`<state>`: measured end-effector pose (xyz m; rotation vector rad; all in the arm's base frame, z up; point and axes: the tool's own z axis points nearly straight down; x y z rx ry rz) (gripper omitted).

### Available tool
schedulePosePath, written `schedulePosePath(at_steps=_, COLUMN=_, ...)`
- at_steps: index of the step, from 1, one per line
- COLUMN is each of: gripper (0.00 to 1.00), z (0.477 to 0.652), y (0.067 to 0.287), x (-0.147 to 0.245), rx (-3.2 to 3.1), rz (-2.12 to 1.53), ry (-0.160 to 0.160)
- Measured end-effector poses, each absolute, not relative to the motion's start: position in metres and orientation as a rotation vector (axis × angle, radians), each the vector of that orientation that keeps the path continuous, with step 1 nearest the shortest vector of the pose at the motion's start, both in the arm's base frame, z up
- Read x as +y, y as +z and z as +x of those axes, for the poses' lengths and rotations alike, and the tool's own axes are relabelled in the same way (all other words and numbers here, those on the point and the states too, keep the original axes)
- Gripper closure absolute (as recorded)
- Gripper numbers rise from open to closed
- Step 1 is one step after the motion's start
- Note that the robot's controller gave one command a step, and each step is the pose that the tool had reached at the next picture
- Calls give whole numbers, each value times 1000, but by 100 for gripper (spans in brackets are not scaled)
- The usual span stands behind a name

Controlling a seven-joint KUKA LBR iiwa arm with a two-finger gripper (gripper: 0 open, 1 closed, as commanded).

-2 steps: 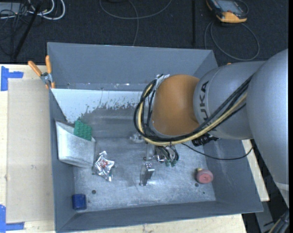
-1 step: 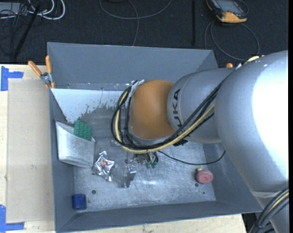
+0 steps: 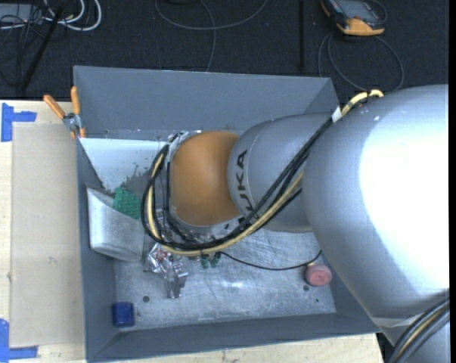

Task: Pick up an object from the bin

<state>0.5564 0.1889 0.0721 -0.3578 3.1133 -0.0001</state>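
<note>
1. The grey metal bin [image 3: 205, 100] is pictured by a single camera, set above it and somewhat to one side, so that the far wall is shown as a broad, sloping face.
2. The bin is framed closely and fills the middle of the shot; a strip of dark floor [image 3: 137, 44] is taken in beyond it.
3. The arm [image 3: 379, 203] is caught at the right, close under the lens, and much of the bin's right side is covered by it.

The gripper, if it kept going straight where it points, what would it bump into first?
Probably the bin's bare grey floor: the gripper points down onto it. The blue block and pink disc lie off to either side. Depth is hard to judge.
</note>
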Motion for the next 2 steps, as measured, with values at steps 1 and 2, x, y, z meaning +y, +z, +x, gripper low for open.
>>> schedulePosePath(at_steps=1, gripper=100, z=559, y=75, x=190, rx=3104, rz=-357, ry=7)
schedulePosePath(at_steps=2, gripper=100, z=567, y=245, x=187, rx=3108, rz=-388, ry=2)
